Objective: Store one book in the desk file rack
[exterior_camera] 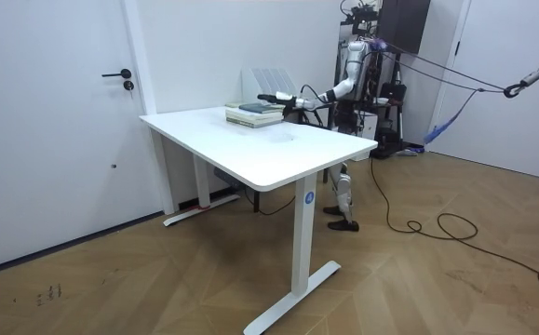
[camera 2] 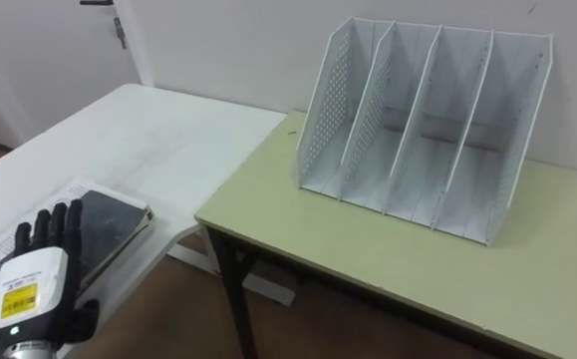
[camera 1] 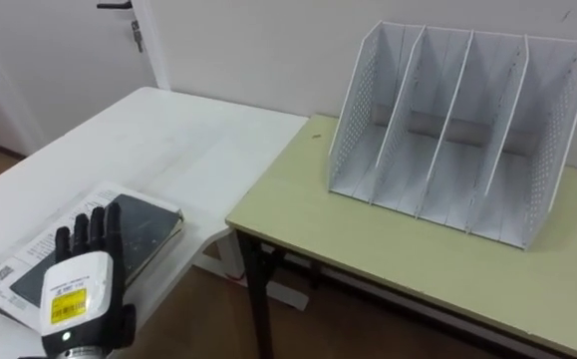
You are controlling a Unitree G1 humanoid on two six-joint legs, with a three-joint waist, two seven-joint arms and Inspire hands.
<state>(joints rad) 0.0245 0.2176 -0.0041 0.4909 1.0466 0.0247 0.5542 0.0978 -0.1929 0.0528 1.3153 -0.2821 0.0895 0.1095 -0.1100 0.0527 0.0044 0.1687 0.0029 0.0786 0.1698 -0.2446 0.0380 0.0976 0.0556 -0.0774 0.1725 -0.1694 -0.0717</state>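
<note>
A dark-covered book (camera 1: pixel 144 227) lies on top of a small stack at the near corner of the white table (camera 1: pixel 148 140). My left hand (camera 1: pixel 84 284) hovers over the book's near end, back of the hand up, fingers straight and spread, holding nothing. The white file rack (camera 1: pixel 457 130), with several upright slots, all empty, stands at the back of the pale green desk (camera 1: pixel 388 249) against the wall, to the right of the book. In the room view I stand behind the white table with my left hand (exterior_camera: pixel 274 98) reached out over the stack of books (exterior_camera: pixel 253 113).
A printed booklet (camera 1: pixel 9 274) sticks out from under the stack at the left. Between the white table and the green desk there is a gap down to the wooden floor (camera 1: pixel 298 319). A white door (camera 1: pixel 59 50) is at the back left.
</note>
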